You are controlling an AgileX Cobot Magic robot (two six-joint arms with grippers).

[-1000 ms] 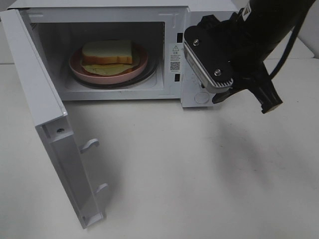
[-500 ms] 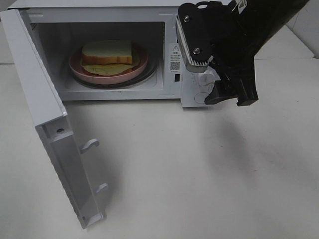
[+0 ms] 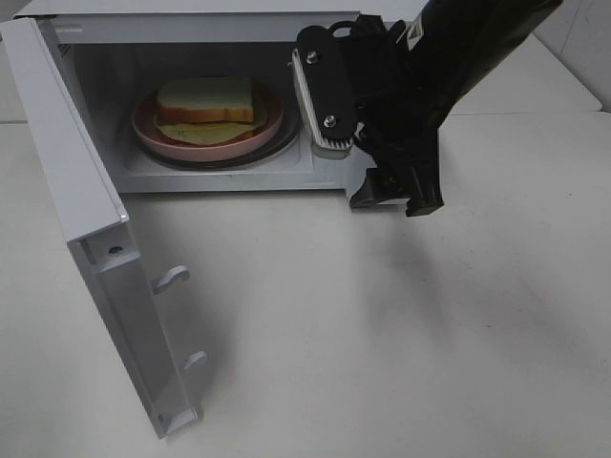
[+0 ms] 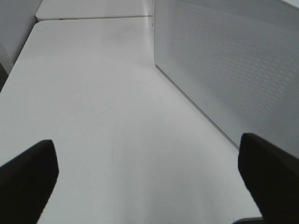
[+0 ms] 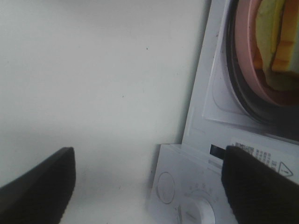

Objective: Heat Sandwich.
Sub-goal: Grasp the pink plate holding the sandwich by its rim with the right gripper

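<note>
Looking at one white box-shaped microwave oven (image 3: 191, 31) standing on the pale bench (image 3: 382, 334), its single hinged door (image 3: 86, 191) hanging wide open, two white latch hooks (image 3: 170, 277) sticking out of it. Finding one small sandwich (image 3: 205, 100) of white bread, tan crust and yellow-green filling lying inside the microwave's cavity, on one round pink plate (image 3: 153, 134). Hovering before the microwave's control panel, beside the cavity opening: the one black right end effector (image 3: 396, 200), fingers spread apart, gripping nothing. Hanging over bare bench next to a dotted white panel (image 4: 224, 70): the one left end effector (image 4: 149, 182), fingers (image 4: 28, 177) likewise standing wide apart, empty.
</note>
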